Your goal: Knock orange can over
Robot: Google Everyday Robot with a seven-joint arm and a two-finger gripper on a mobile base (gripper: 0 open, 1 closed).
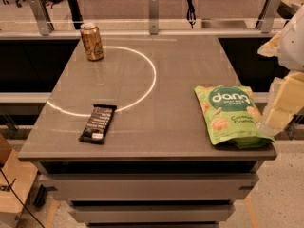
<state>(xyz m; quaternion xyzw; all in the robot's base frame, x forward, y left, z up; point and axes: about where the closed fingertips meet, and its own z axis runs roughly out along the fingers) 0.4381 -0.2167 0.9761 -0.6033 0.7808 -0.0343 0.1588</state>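
Observation:
The orange can (92, 42) stands upright at the far left corner of the grey table (156, 127). It is orange-brown with a silver top rim and dark markings. My gripper (283, 103) is at the right edge of the view, beside the table's right side and just right of a green bag. It is far from the can, across the whole table top. Part of the arm is cut off by the frame edge.
A green chip bag (230, 114) lies at the table's front right corner. A black snack bar (98, 123) lies front left. A bright ring of light marks the table top. A rail with metal posts (153, 13) runs behind the table.

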